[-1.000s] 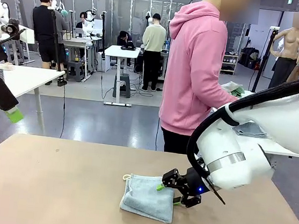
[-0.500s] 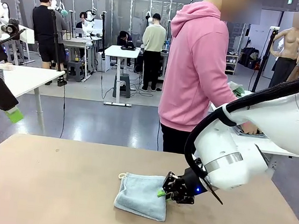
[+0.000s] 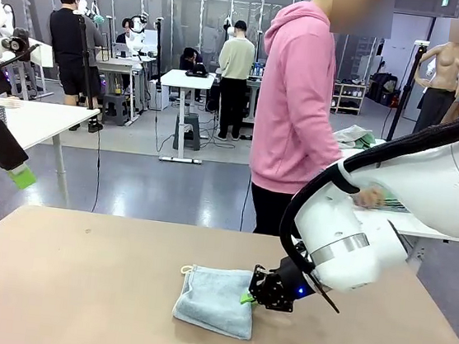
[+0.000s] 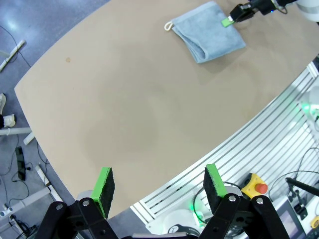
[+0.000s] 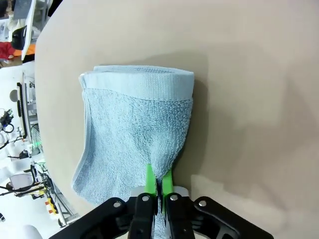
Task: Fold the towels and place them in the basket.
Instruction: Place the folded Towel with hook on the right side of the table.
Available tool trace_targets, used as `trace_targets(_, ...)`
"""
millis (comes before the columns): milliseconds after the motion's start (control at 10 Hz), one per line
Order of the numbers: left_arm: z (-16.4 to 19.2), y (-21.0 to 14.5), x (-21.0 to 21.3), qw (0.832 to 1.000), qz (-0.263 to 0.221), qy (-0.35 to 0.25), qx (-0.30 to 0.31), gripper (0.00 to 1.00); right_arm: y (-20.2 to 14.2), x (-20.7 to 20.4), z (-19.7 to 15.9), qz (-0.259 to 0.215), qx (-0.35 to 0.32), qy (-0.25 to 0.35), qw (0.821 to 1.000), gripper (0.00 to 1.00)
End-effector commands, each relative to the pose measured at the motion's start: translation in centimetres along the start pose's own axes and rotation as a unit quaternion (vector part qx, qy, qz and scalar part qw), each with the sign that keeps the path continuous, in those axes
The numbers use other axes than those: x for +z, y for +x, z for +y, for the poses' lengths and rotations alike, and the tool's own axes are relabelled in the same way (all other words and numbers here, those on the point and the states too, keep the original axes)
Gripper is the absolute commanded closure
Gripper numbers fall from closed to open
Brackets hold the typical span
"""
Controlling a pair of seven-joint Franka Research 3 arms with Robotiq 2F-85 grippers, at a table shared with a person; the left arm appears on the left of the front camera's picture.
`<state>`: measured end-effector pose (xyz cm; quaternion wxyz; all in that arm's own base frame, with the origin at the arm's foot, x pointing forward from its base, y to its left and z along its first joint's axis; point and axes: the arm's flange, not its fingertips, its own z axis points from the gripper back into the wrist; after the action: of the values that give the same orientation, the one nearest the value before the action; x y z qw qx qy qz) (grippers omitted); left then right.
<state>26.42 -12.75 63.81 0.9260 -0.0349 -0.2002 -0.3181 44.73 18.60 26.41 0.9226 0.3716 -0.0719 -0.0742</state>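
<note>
The folded blue towel [image 3: 216,301] lies on the table [image 3: 75,287]; the right end effector [image 3: 250,297] pinches its right edge; the left end effector [image 4: 158,173] hangs wide apart above bare tabletop; a person in pink [image 3: 299,105] stands beyond the far edge

Tan table [image 3: 75,287], one folded pale blue towel [image 3: 214,303] flat on its top

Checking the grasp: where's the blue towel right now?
Front view: the folded blue towel rests mid-table, toward the robot's side, its right edge pinched in the fingers of the right gripper.
</note>
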Motion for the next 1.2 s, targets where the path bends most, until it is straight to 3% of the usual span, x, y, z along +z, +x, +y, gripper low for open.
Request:
trace_targets(0,-0.1,0.3,0.2,1.000,-0.002,0.000,0.004,0.10,0.1,0.0,-0.2,-0.001,-0.002,-0.001,1.000,1.00)
trace_targets(500,-0.1,0.3,0.2,1.000,-0.002,0.000,0.004,0.10,0.1,0.0,-0.2,-0.001,-0.002,-0.001,1.000,1.00)
trace_targets(600,-0.1,0.3,0.2,1.000,-0.002,0.000,0.004,0.10,0.0,0.1,-0.1,0.000,-0.001,-0.001,1.000,0.95)
trace_targets(800,-0.1,0.3,0.2,1.000,-0.002,0.000,0.004,0.10,0.2,4.8,1.2,-0.032,0.039,0.008,0.999,0.95)
trace_targets(1100,-0.1,0.3,0.2,1.000,-0.002,0.000,0.004,0.10,0.8,9.6,-3.0,-0.016,0.033,-0.041,0.998,0.95)
